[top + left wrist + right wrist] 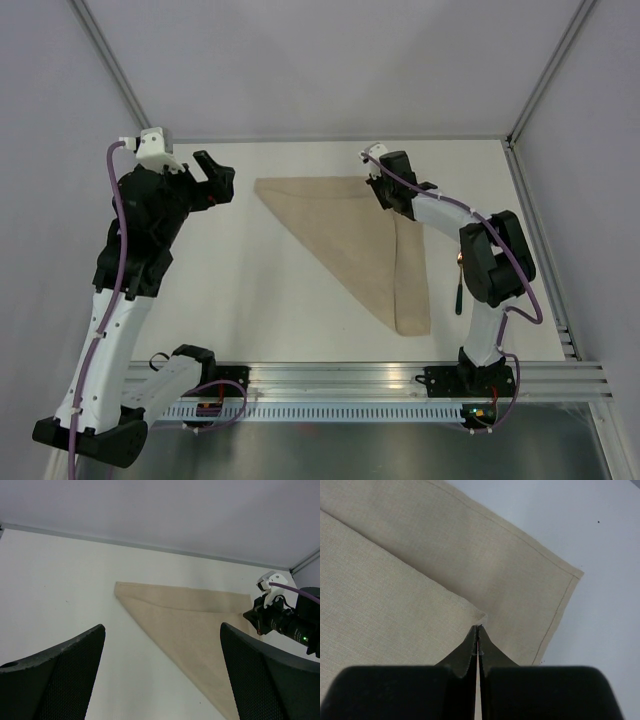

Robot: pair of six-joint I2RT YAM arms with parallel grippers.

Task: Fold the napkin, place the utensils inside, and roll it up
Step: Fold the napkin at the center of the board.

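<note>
The beige napkin (350, 235) lies folded into a triangle on the white table, its long point toward the near edge. My right gripper (398, 208) is at the far right corner, shut, its tips (478, 627) pinching the corner of the napkin's upper layer (395, 605); the lower layer (520, 570) sticks out beyond it. My left gripper (215, 182) hovers open to the left of the cloth, and between its wide-apart fingers (65, 670) I see the napkin (190, 625). The fork (459, 290) lies right of the napkin, partly hidden by the right arm.
The table (250, 290) is bounded by a metal rail (380, 378) at the near edge and grey walls at the back and sides. The right arm's elbow (500, 262) hangs over the fork's area.
</note>
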